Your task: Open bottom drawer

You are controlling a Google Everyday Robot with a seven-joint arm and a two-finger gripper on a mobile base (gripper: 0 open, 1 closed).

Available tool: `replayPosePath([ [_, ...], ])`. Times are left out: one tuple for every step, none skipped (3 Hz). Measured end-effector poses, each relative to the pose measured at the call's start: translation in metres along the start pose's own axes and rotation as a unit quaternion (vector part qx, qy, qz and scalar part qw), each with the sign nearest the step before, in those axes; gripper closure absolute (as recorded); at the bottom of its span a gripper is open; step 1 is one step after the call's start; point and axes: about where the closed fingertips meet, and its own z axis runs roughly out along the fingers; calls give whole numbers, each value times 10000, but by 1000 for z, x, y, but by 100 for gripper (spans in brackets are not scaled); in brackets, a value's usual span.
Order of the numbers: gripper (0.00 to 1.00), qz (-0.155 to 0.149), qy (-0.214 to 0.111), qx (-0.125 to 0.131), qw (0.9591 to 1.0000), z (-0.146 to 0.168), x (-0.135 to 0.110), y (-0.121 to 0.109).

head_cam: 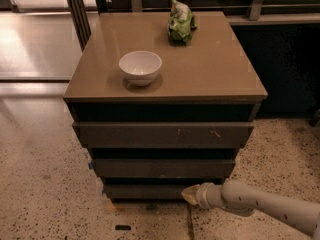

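Note:
The bottom drawer (pixel 142 190) is the narrowest, lowest dark grey-brown front of the cabinet, flat and handleless, and it looks closed. My gripper (pixel 189 194) reaches in low from the right on a pale arm (pixel 260 206). Its tip is at the drawer's right part, just in front of or touching the front. The top drawer (pixel 162 134), with pale scratch marks, and the middle drawer (pixel 162 167) look closed.
A white bowl (pixel 140 67) and a green snack bag (pixel 181 22) sit on the tan cabinet top (pixel 210 69). Speckled floor (pixel 45 194) surrounds the cabinet. A dark wall panel (pixel 285 69) stands at right, a metal post (pixel 77 11) at back left.

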Motion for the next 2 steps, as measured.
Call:
replayPosePath([
  [100,79,-99,260,9996,2,2,0],
  [100,253,-380,766,9960,13,15,3],
])
